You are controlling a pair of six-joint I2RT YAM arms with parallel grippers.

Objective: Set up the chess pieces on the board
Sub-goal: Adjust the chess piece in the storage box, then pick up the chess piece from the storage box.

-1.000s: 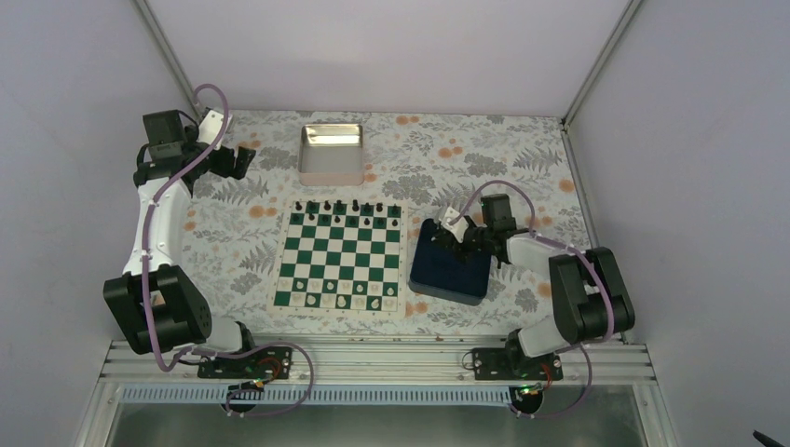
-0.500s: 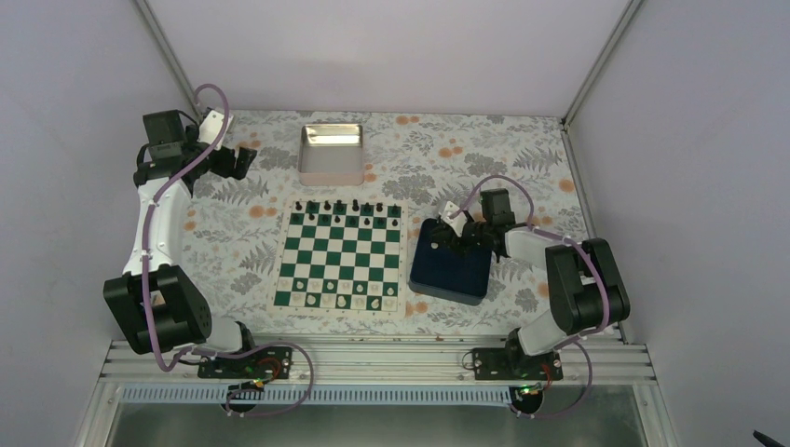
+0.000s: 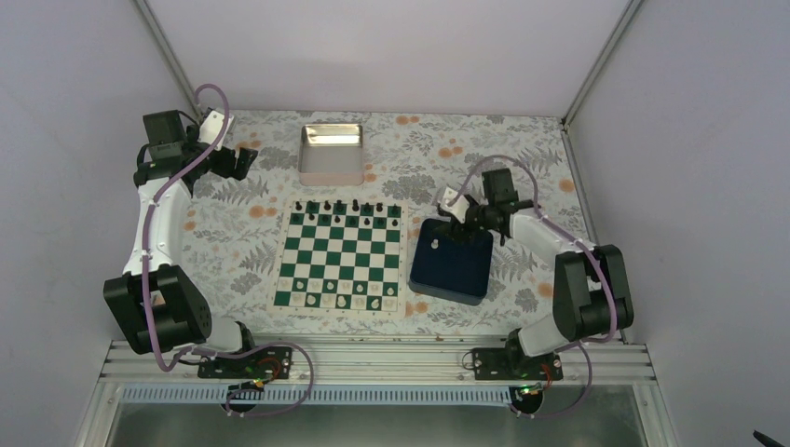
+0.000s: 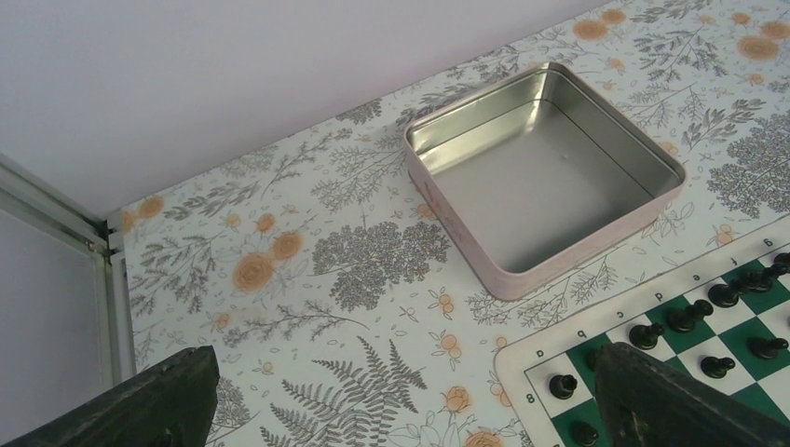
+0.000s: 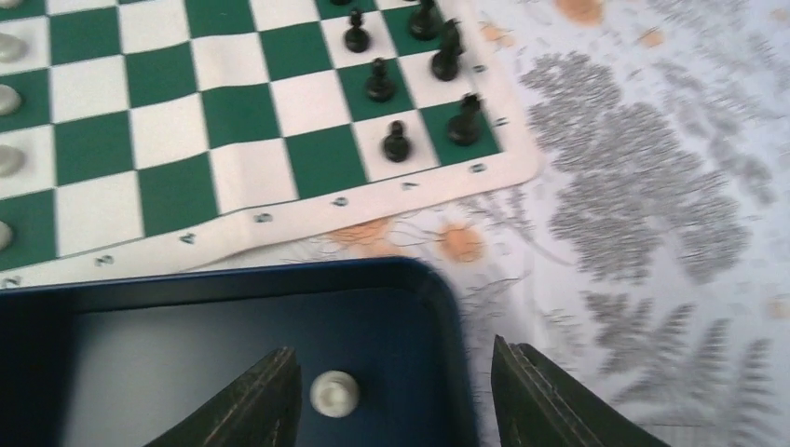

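1. Underneath everything, a floral cloth [image 3: 522, 158] is lying flat, with the board [image 3: 341, 259] resting at its centre.
2. White chess pieces [image 3: 343, 301] are standing along the board's near rows, while black pieces [image 3: 340, 207] are lining its far rows.
3. One white piece [image 5: 334, 392] is sitting in the blue tray [image 3: 456, 275] just right of the board, in the tray corner nearest the board's far-right corner.
4. Above that piece, the right gripper [image 5: 393, 358] is hovering with its jaws parted either side, gripping nothing.
5. Beyond the board's far-left corner, the left gripper [image 4: 402, 363] is hanging with its jaws spread wide, facing the metal tin [image 4: 545, 177].
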